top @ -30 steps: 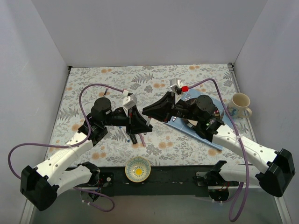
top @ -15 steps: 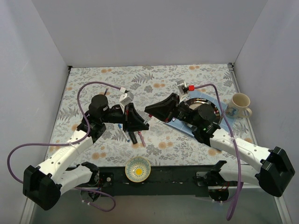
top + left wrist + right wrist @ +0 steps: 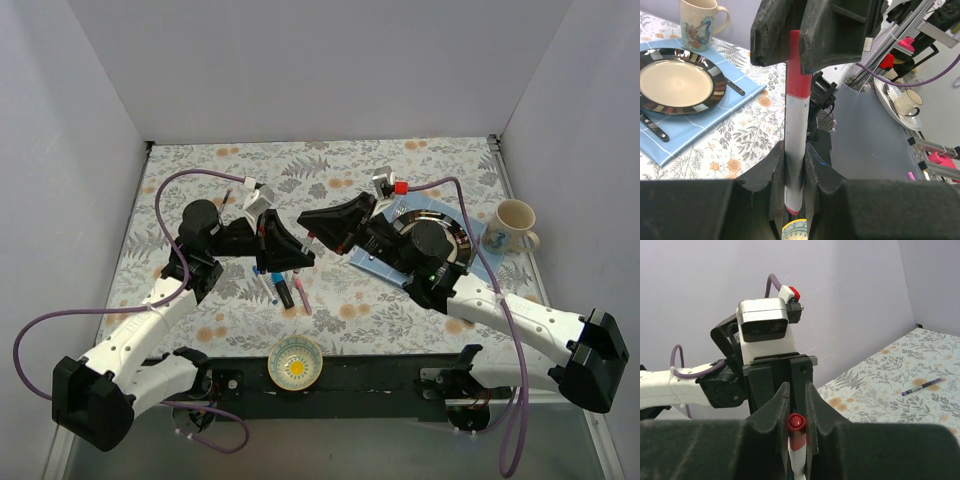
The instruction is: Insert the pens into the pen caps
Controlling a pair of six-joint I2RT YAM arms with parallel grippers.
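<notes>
The flowered counter had bare room at the back and on the left. Both arms had shifted slightly toward the back from a moment before, and their tips met over the middle, well away from the walls. The left end effector squeezed the white pen. The right end effector pinched the red cap. The cap looked pushed onto the pen, so I thought this pair was nearly done. The loose pens lay just below.

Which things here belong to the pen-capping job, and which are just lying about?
Job: white pen, red cap, left tool, right tool, loose pens.
Lying about: mug, plate, blue placemat, bowl, dark cutlery.
</notes>
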